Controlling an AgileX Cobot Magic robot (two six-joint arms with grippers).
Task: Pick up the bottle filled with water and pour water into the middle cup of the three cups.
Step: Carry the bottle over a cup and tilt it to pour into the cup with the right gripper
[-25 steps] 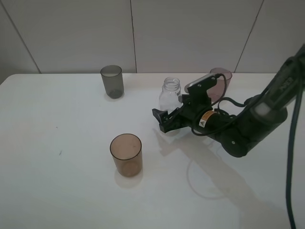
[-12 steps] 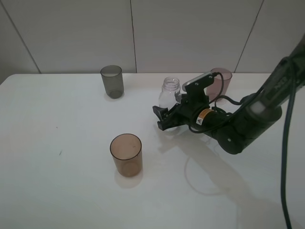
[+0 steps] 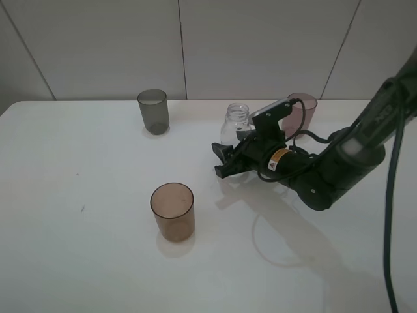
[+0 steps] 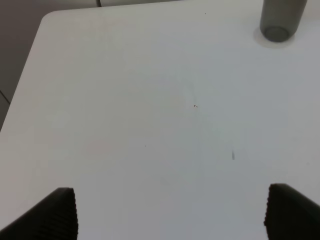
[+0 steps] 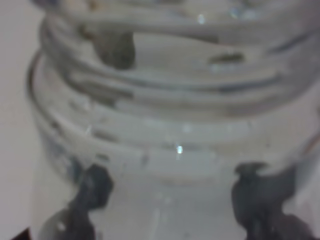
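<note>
The clear capless bottle (image 3: pixel 236 122) stands at the back middle of the table, and its threaded neck fills the right wrist view (image 5: pixel 165 115). My right gripper (image 3: pixel 219 160) holds the bottle's lower body between its dark fingers (image 5: pixel 92 187). The amber-brown cup (image 3: pixel 172 212) stands alone at the front, left of the gripper. The smoky grey cup (image 3: pixel 152 111) is at the back left and also shows in the left wrist view (image 4: pixel 281 17). The pinkish-mauve cup (image 3: pixel 303 109) is behind the right arm. My left gripper (image 4: pixel 170 215) is open and empty over bare table.
The white table (image 3: pixel 78 195) runs back to a tiled wall. A black cable (image 3: pixel 396 195) hangs along the right edge. The table's far left corner shows in the left wrist view (image 4: pixel 45 17).
My right gripper has moved a little forward around the bottle. The bottle has shifted slightly to the right and back. The cups have not moved.
</note>
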